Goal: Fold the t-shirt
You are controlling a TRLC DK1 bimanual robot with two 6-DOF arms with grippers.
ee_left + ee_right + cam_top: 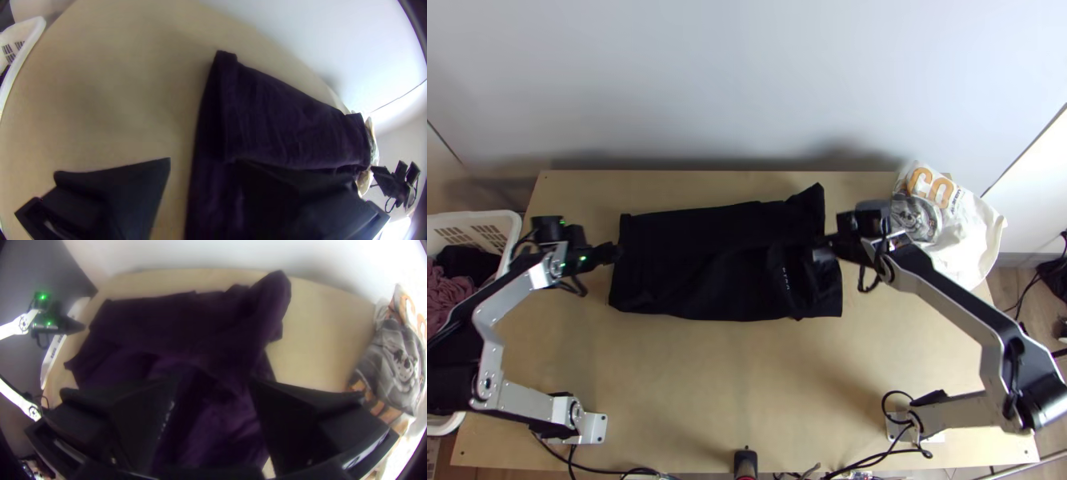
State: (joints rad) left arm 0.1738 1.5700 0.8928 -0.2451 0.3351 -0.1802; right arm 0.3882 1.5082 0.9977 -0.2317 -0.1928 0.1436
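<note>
The black t-shirt (691, 276) lies on the worktop (691, 384) between the left gripper (616, 253) and the right gripper (821, 245). It is folded into a long shape, with a strip turned over along the side away from the arm bases. The layers beneath the strip are hidden, and dark cloth makes their number impossible to tell.

Left gripper: at the shirt's end nearest the basket (513, 228). In the left wrist view its fingers stand wide apart. One finger (120, 191) shows against bare wood; the other covers part of the cloth. Nothing is seen clamped. Contact with the cloth cannot be determined.

Right gripper: above the opposite end, beside uneven folds and small pale lettering. The right wrist view shows its fingers well apart, dark cloth visible in the gap, none seen pinched. A pointed corner of the shirt juts out on the far side of this gripper. Where black fingers overlap black cloth, outlines are hard to make out.

To the right of the right gripper, a white cloth item (979, 240) with orange lettering and a grey printed part lies bunched, partly covered by the arm. The basket, left of the left gripper, holds pinkish and dark cloth and is cut off at the top view's edge.
</note>
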